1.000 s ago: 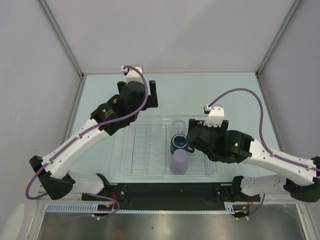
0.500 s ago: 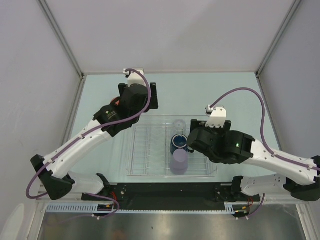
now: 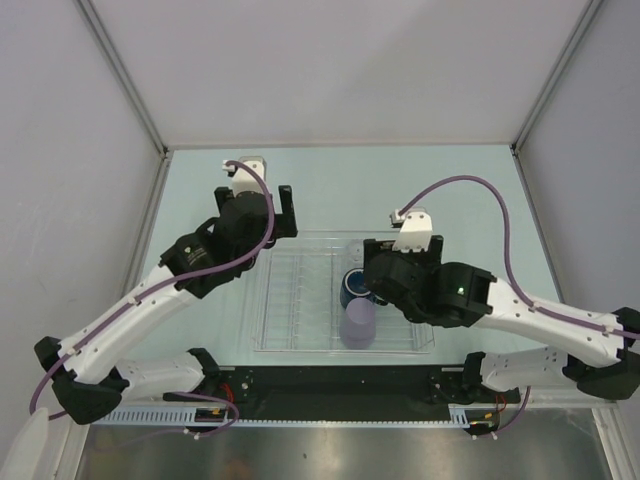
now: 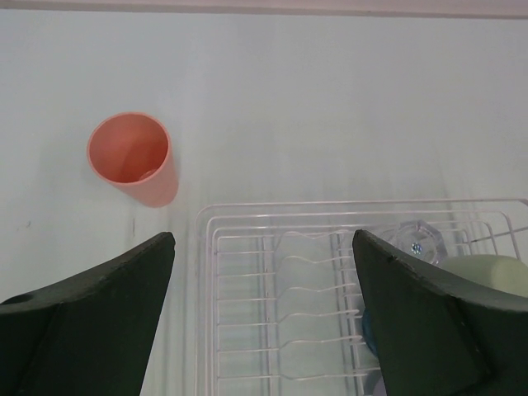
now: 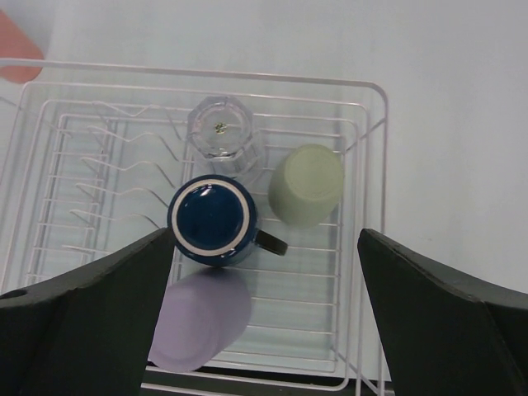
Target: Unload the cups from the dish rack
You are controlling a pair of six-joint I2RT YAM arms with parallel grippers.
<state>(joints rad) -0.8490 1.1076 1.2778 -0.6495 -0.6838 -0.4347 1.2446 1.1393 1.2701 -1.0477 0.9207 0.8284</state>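
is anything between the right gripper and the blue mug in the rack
Nothing visible. The open right gripper hovers above the blue mug. Its neighbours crowd it, though: the clear cup on its far side, the green cup by its handle, the lavender cup on its near side.

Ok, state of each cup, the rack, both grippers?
Clear plastic dish rack: holds four cups.
Salmon-pink plastic tumbler: upright, empty, outside rack.
Dark blue handled mug: in rack, apparently upside down.
Lavender plastic tumbler: in rack, apparently mouth down.
Pale green plastic tumbler: in rack, apparently mouth down.
Small clear cup: in rack, orientation unclear.
Left gripper: open, empty.
Right gripper: open, empty.
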